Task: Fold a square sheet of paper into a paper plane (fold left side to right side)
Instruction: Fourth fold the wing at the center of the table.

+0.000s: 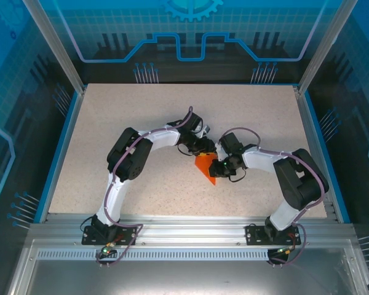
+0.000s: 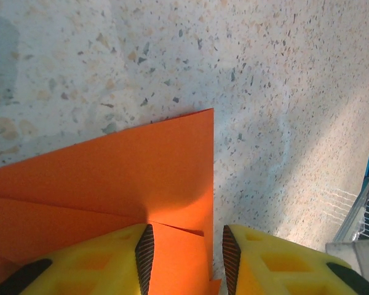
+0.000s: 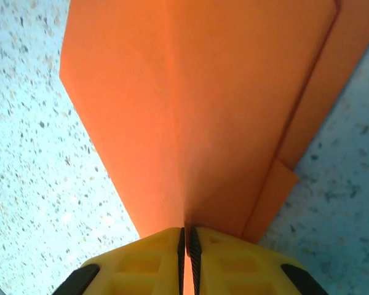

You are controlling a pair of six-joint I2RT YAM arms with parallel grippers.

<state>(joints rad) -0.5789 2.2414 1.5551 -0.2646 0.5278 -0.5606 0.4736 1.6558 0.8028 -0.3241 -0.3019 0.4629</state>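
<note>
Right hand (image 3: 187, 238) pinches paper (image 3: 203, 110) on speckled table (image 3: 24, 160).

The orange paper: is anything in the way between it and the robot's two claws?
Nothing visible is. The right claw is pinched shut on a crease of the orange paper, and the left claw stands open right over the paper's edge.
</note>
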